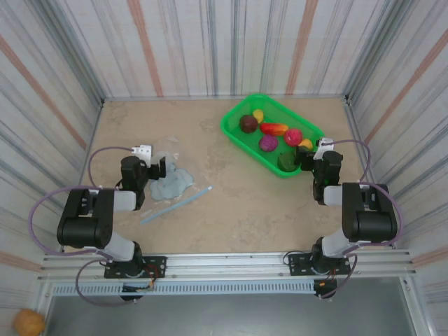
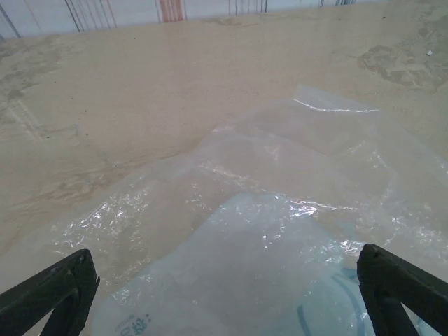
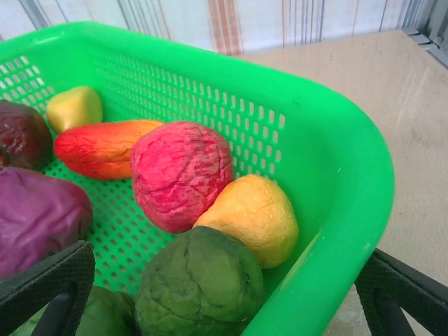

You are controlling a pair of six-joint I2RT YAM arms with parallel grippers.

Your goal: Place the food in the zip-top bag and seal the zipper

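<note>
Here, the left gripper (image 2: pixel 224 297) is held spread wide just over the zip-top bag (image 1: pixel 173 183), which is crumpled on the table (image 1: pixel 238 210), its zipper (image 1: pixel 175 205) stretched along the near side. The right gripper (image 3: pixel 224 297) is likewise spread, at the green tray (image 3: pixel 336 140) where the food (image 3: pixel 180 171) is gathered.

count: food (image 1: pixel 268 143) 8, all in green tray (image 3: pixel 336 161) | green tray 1 | zip-top bag (image 1: pixel 171 183) 1, left of tray | orange ball (image 1: pixel 29 323) 1
</note>
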